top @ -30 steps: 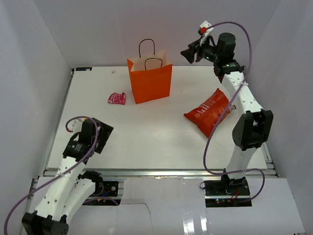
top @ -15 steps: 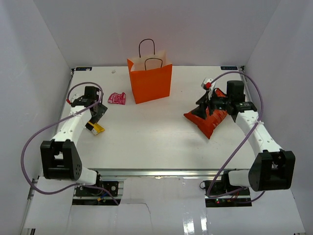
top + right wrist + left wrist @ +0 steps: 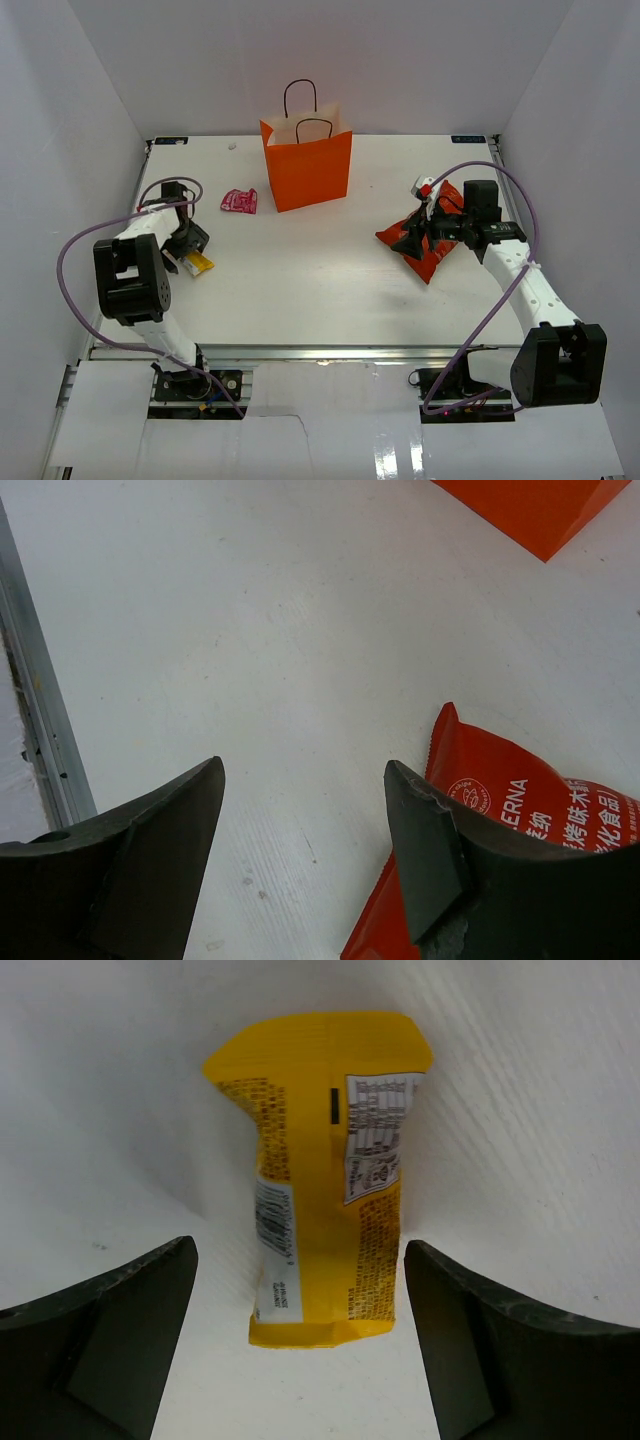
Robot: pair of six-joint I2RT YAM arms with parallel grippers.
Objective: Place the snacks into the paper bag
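The orange paper bag (image 3: 306,168) stands upright at the back of the table, its mouth open. A yellow snack packet (image 3: 330,1180) lies flat on the table at the left (image 3: 199,263). My left gripper (image 3: 300,1250) hangs over it, open, with one finger on each side of its near end (image 3: 186,244). A pink packet (image 3: 239,201) lies left of the paper bag. The red chip bag (image 3: 430,262) lies at the right. My right gripper (image 3: 303,770) is open at its left end (image 3: 408,240); one finger (image 3: 430,850) overlaps the bag's edge (image 3: 500,800), and bare table shows between the fingers.
The paper bag's bottom corner (image 3: 540,510) shows at the top of the right wrist view. The table's metal front rail (image 3: 40,710) runs down that view's left side. White walls close in the table on three sides.
The left arm came down to the yellow packet and closed in over it. The right arm came down from high at the back to the chip bag's left end.
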